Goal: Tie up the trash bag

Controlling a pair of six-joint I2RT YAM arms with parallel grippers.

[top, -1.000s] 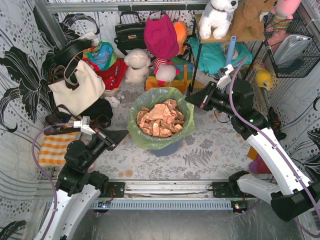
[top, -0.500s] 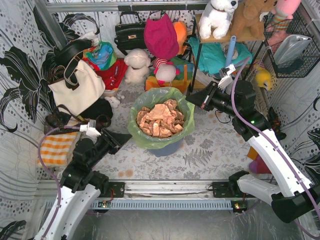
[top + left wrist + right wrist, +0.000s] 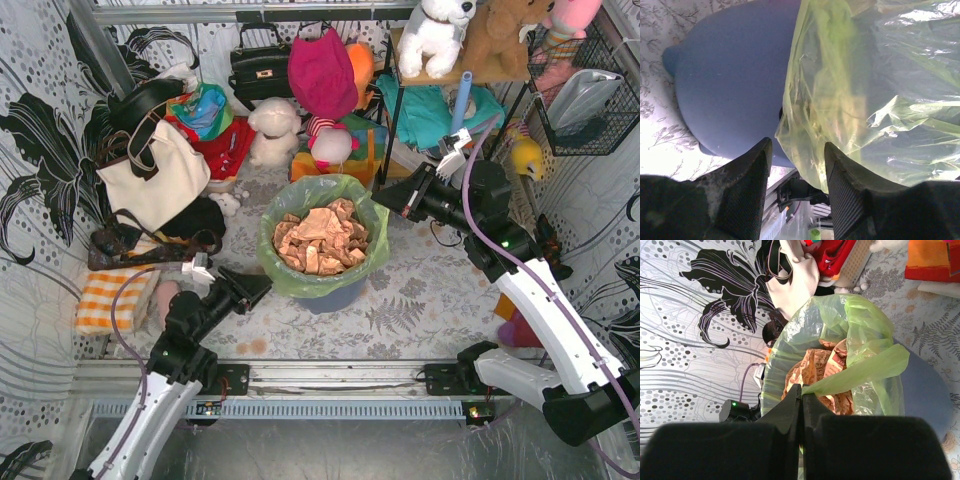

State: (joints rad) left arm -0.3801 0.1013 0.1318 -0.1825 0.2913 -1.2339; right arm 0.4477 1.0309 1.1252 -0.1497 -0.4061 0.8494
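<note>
The trash bag (image 3: 318, 195) is light-green translucent plastic lining a round blue bin (image 3: 335, 296) mid-table, with crumpled tan paper (image 3: 320, 240) inside. My right gripper (image 3: 379, 200) sits at the bag's right rim. In the right wrist view this gripper (image 3: 802, 389) is shut on a stretched strip of the bag (image 3: 860, 367). My left gripper (image 3: 262, 286) is low at the bin's left side. The left wrist view shows it (image 3: 797, 152) open, with the bag's draped lower edge (image 3: 810, 150) hanging just ahead between the fingertips and the bin (image 3: 735, 85) to its left.
A cream tote (image 3: 155, 178), a black handbag (image 3: 260, 66) and plush toys (image 3: 275, 130) crowd the back and left. An orange checked cloth (image 3: 105, 300) lies by the left arm. A shelf rack (image 3: 400, 130) and wire basket (image 3: 585, 100) stand behind the right arm.
My left arm has moved down at the bin's side and its jaws have opened. The right gripper has stayed on the bag's rim, barely moving.
</note>
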